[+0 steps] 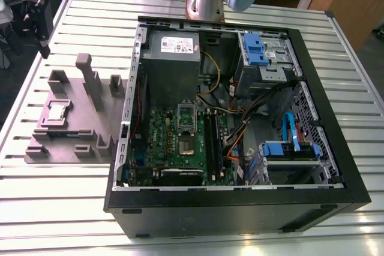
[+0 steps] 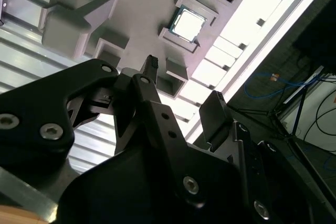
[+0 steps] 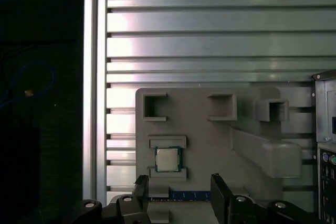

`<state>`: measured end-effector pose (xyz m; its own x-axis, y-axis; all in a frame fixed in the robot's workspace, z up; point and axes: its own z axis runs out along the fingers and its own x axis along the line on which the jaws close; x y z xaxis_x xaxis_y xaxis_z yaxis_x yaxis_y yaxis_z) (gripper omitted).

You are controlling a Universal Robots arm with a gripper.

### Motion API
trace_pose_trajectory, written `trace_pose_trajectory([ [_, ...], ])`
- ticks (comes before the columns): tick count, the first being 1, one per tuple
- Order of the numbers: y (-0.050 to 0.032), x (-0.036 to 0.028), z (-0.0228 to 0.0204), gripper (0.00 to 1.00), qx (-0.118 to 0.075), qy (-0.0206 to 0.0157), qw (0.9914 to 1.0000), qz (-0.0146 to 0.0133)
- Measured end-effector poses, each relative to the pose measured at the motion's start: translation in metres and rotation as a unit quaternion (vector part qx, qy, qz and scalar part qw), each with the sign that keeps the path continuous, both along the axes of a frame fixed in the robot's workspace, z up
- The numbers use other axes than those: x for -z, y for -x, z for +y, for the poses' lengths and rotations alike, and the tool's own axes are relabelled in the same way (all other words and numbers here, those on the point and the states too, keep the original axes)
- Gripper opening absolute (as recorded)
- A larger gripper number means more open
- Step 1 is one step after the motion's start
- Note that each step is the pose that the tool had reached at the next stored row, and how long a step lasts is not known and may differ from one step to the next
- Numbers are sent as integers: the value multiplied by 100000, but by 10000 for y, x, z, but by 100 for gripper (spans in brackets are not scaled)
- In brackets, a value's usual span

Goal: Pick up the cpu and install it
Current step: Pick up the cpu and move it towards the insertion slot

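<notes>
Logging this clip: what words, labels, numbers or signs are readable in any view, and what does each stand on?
No text can be read off as it stands.
White label on the grey box: it carries print, too small to read.
cpu metal top: no marking legible in either wrist view; it is washed out by glare in the second wrist view.
Green circuit board: any markings are too small to tell.

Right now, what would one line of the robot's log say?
gripper: open, empty | cpu: resting in grey holder, not yet picked | nearest to gripper: cpu
</notes>
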<state>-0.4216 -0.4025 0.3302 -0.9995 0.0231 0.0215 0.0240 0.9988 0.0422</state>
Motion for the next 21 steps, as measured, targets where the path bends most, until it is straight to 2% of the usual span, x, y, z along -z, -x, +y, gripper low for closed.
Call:
trace_pose_trajectory([
  [21, 0, 77, 0, 59, -2, 1, 100000, -1],
])
